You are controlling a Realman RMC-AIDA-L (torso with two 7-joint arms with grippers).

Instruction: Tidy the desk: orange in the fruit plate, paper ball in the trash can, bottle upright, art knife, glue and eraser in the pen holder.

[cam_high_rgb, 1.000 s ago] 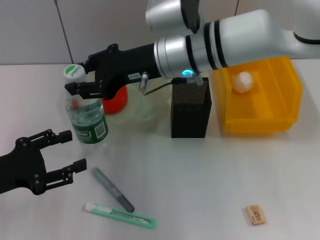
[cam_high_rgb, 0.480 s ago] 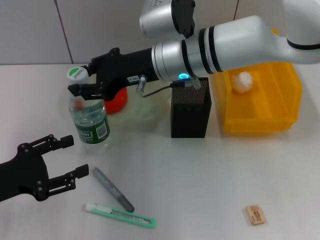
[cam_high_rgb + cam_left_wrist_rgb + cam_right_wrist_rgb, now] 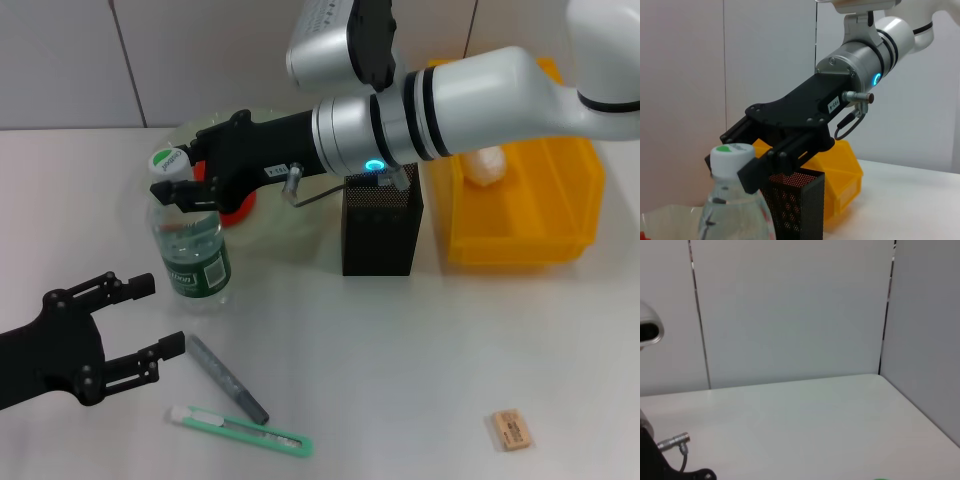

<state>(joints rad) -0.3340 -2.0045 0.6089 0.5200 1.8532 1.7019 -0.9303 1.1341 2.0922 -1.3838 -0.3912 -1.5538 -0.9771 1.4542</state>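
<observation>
right gripper (image 3: 183, 186): fingers closed on neck of water bottle (image 3: 192, 246), upright just above desk (image 3: 420, 380) beside fruit plate (image 3: 290, 225) | left gripper (image 3: 148, 318): fingers spread, hovering near glue stick (image 3: 226, 378) and art knife (image 3: 240, 431)

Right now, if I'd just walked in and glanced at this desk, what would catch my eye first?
Probably the big silver-and-black right arm reaching across the desk, its right gripper at the neck of an upright water bottle. Behind it sit a bright yellow bin and a black mesh pen holder, while the left gripper waits open at the left side.
</observation>
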